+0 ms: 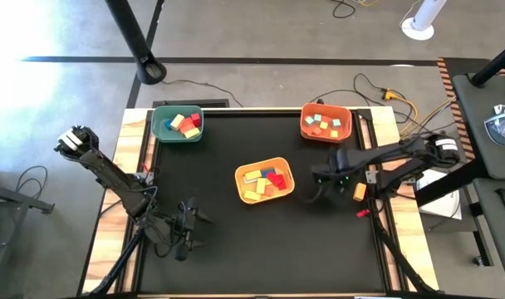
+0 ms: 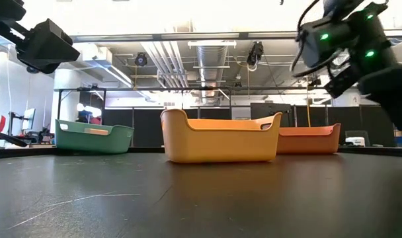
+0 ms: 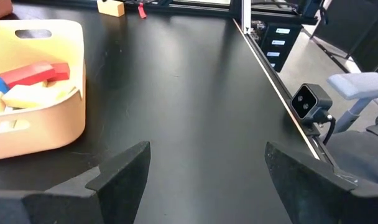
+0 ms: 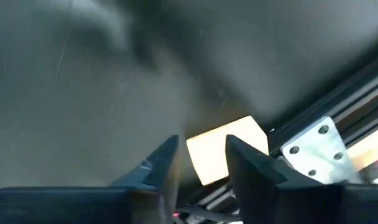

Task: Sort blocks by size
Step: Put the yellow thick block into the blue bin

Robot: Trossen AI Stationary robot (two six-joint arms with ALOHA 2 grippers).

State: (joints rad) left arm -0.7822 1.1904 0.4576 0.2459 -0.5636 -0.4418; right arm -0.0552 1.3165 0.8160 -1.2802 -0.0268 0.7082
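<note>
1. Most blocks are already lying sorted: some in the green bin (image 1: 178,126), some in the orange bin (image 1: 326,123), the longer ones in the yellow bin (image 1: 264,180) at the counter's (image 1: 236,241) middle.
2. Two are still lying loose at the counter's right edge: a yellow block (image 1: 360,192) and a thin red piece (image 1: 363,213) just beside the rail.
3. The step in hand looks like fetching that yellow block (image 4: 225,149); in the right wrist view it is showing just beyond the fingers, apart from them.
4. The right tool (image 1: 321,184) is hanging over the mat between the yellow bin and the block, arm reaching in from the right, fingers parted and gripping nothing.
5. Next, I judge, it needs swinging out to the edge, straddling the block and closing.
6. The left tool (image 1: 186,237) is waiting low at the near left, fingers wide apart and empty.
</note>
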